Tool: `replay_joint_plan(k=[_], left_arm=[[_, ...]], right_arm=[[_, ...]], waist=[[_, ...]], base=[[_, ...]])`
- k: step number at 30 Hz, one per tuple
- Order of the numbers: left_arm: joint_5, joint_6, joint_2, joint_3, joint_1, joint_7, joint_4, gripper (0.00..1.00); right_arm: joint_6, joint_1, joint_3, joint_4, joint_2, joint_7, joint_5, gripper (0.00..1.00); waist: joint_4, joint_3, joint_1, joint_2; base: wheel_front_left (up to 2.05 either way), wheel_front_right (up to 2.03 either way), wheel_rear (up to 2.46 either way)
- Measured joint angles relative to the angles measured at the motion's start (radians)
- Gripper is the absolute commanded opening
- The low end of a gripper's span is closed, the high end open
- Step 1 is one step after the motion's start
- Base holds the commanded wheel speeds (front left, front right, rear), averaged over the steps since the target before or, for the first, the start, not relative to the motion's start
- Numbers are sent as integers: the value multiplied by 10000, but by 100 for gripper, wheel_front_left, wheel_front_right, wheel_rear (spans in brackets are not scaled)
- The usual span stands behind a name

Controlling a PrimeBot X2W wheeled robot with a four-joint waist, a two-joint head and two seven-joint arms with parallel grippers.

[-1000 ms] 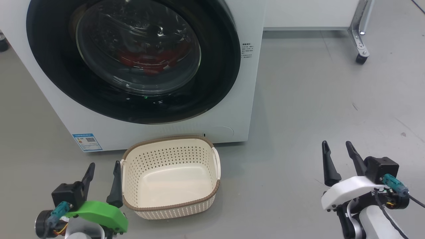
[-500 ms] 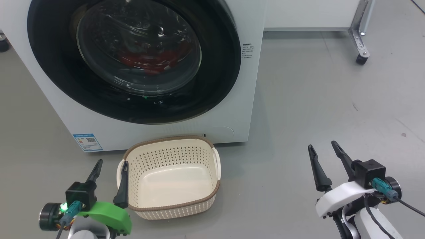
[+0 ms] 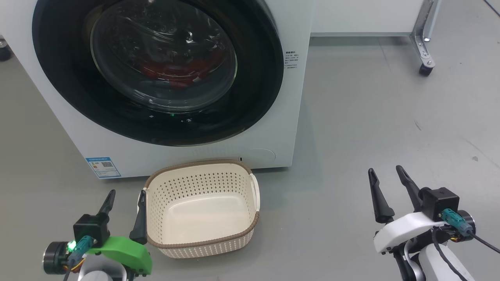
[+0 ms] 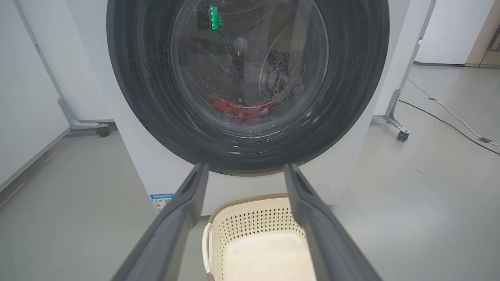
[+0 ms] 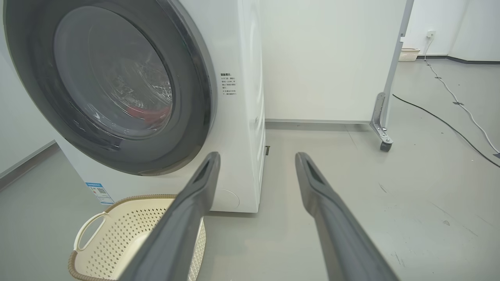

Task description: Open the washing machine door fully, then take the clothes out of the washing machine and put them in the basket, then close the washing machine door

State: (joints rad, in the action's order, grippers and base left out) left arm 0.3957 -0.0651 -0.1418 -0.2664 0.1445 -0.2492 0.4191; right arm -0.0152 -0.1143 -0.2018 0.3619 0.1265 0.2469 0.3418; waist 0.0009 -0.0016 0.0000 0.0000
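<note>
On the grey floor (image 3: 351,117) the basket (image 3: 207,249) fronts the washing machine (image 3: 187,154), all jaws spread.

Grey floor (image 3: 371,97) marked with scuffs; white partition (image 5: 324,58) stands on a castered metal leg (image 3: 424,47), black cable (image 5: 441,120) lying loose beyond it.

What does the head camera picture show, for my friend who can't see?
A white washing machine has its round black door shut, with red clothes visible through it. An empty cream basket sits on the floor in front; the open left end effector is beside it, the open right end effector further right.
</note>
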Motion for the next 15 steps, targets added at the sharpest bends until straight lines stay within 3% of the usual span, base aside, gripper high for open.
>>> replay_joint_plan(k=[5,6,8,15], left_arm=[[2,0,4,27,49,0,58,100],[2,0,4,29,50,0,69,100],[2,0,6,33,51,0,82,100],[2,0,15,54,60,0,142,100]], right_arm=[[-10,1,65,27,-33,8,-65,100],[-12,2,75,36,-36,8,-104,82],[-13,2,84,52,-42,8,-105,0],[-146,4,199,123,-107,8,-111,0]], waist=[[-1,5,0,0],[-1,5,0,0],[-2,5,0,0],[0,5,0,0]], base=[[0,0,0],[0,0,0],[0,0,0],[0,0,0]])
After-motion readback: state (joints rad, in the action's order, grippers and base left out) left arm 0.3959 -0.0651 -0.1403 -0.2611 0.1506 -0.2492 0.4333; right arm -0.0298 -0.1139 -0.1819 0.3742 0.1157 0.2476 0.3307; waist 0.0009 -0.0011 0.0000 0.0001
